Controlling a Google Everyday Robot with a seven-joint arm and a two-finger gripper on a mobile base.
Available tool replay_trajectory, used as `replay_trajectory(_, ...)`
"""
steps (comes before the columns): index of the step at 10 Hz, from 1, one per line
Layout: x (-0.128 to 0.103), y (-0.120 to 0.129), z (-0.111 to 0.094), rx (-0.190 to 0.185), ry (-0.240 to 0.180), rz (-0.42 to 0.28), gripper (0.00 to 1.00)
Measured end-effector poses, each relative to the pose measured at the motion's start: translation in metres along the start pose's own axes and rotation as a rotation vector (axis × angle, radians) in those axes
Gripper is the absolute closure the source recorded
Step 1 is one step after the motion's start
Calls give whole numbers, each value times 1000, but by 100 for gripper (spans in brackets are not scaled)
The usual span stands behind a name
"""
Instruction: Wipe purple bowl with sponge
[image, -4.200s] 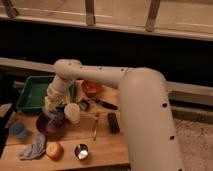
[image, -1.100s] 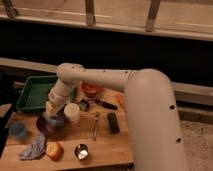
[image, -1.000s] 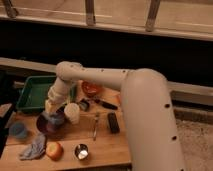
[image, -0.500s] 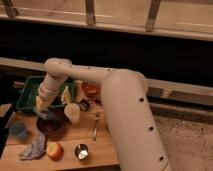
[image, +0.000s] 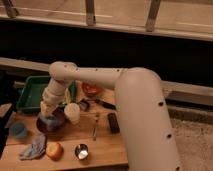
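the round, shallow purple bowl (image: 50, 123) sits upright on the wooden table (image: 100, 147), its glossy rim level; the gripper (image: 48, 111) hangs just above the bowl's far side, at the end of a smooth cream arm (image: 85, 80); a cream cup (image: 72, 113) touches the bowl's right edge; a blue-grey cloth rag (image: 33, 148) lies crumpled near the bowl's front; a green tray (image: 31, 92) stands behind the bowl; the sponge cannot be made out.

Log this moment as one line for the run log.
gripper: over purple bowl, fingers unclear | sponge: not discernible | cream cup: right of bowl | rag: front-left
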Motion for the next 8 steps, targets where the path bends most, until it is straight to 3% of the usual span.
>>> replay_trajectory(3,-3,-17,-12,33,-24,9,100)
replay_trajectory(6,-43,-25,-16,86,-66,-26,100)
replay_trajectory(8,-62,-16,-10,93,-78,-48,100)
